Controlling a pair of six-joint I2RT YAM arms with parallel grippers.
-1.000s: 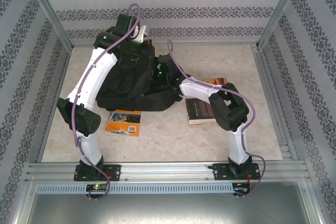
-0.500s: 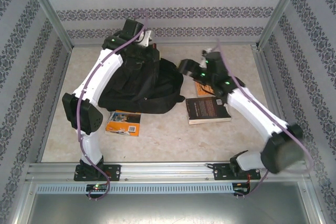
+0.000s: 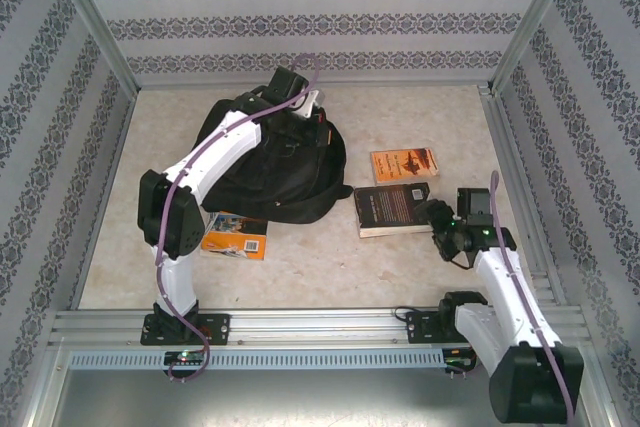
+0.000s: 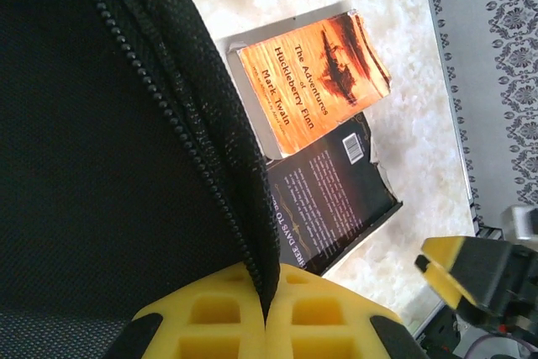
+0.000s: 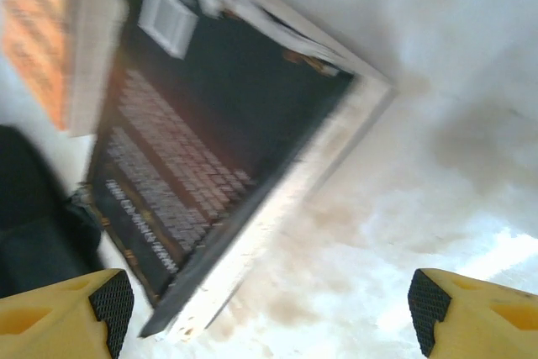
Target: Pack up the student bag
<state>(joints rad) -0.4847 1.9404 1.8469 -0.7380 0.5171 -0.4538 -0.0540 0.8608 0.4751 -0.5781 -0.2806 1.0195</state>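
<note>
Overhead view: student bag (image 3: 262, 169), black, lies on bench (image 3: 330, 267) at centre-left of frame, its rounded end toward the back wall. L hand (image 3: 306, 110) sits at the bag's upper-right edge. Its wrist view shows yellow fingers (image 4: 202, 321) pressed together on a fold of bag fabric beside the zipper (image 4: 160, 115), i.e. pinching the bag. R hand (image 3: 434, 213), centre-right of frame, is spread wide w/ nothing between its fingers (image 5: 59, 313), at the right edge of the dark-covered book (image 3: 390, 209); it is a little above bench. Orange paperback titled "The Adventures of Huckleberry Finn" (image 3: 404, 163) lies just above the dark book in frame, edges approx. touching. Second orange book (image 3: 237, 234) lies just below the bag, partly hidden by it.
</note>
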